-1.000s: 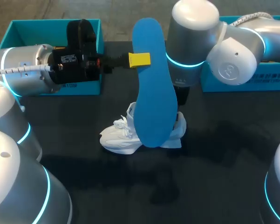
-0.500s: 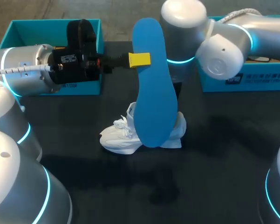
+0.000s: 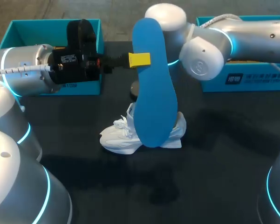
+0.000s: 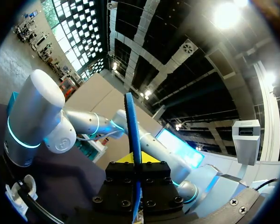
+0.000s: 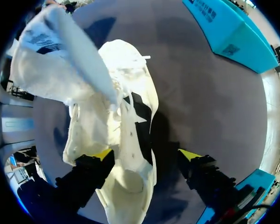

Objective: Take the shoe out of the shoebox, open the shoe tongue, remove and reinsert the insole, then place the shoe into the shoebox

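A large blue insole (image 3: 153, 93) hangs upright above the table, with my left gripper (image 3: 140, 59) shut on its edge near the top. In the left wrist view the insole (image 4: 133, 126) stands edge-on between the shut fingers of the left gripper (image 4: 136, 161). Under it the white shoe (image 3: 119, 137) lies on the dark table. My right arm (image 3: 200, 51) reaches in behind the insole, which hides its gripper in the head view. In the right wrist view the right gripper (image 5: 146, 155) is open over the shoe (image 5: 126, 140), one finger (image 5: 102, 154) against the shoe's side, the other clear of it. The tongue (image 5: 60, 51) is lifted.
A teal shoebox (image 3: 18, 32) stands at the back left behind my left arm. A second teal box (image 3: 251, 79) sits at the back right under my right arm, and shows beyond the shoe as the teal box (image 5: 223, 28). Bare dark table lies in front of the shoe.
My right arm has swung leftward and back behind the insole, and its fingers have drawn slightly closer. The left arm, the insole and the shoe have kept still.
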Robot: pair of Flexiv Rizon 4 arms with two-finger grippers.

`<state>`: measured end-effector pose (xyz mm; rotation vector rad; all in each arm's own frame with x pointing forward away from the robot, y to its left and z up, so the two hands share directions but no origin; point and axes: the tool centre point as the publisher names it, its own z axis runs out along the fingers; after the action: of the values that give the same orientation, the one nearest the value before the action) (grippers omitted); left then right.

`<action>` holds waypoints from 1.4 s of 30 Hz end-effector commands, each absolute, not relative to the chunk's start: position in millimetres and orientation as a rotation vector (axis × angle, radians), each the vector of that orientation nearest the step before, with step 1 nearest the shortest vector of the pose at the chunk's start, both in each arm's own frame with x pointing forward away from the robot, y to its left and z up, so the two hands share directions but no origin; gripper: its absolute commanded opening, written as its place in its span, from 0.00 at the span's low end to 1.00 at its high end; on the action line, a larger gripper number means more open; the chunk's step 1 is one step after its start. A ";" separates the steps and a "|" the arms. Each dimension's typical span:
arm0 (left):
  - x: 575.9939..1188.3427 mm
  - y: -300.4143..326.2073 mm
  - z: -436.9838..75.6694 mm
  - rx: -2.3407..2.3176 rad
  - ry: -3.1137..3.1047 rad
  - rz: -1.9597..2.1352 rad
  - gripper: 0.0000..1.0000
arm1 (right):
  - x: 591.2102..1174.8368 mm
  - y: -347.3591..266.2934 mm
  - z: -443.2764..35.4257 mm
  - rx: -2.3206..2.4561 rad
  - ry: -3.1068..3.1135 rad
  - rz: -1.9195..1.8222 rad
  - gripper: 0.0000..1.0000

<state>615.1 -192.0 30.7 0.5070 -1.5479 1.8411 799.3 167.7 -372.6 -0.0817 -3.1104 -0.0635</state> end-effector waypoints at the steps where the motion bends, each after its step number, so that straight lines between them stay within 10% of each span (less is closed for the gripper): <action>1: 615.9 -194.7 29.9 0.506 -1.546 1.842 0.00 | 802.6 170.1 -381.5 -0.106 -3.102 -0.056 0.72; 9: 615.9 -194.7 29.9 0.506 -1.546 1.842 0.00 | 801.2 164.3 -386.9 -0.153 -3.092 -0.028 0.33; 12: 615.9 -194.7 29.9 0.506 -1.546 1.842 0.00 | 799.9 162.2 -389.6 -0.176 -3.086 -0.031 0.00; 42: 615.9 -194.7 29.9 0.506 -1.546 1.842 0.00 | 766.3 132.5 -353.2 -1.509 -2.545 -0.200 0.00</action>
<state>615.1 -192.0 30.7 0.5071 -1.5478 1.8412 780.1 141.5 -359.4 -1.1027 -2.6745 -0.0331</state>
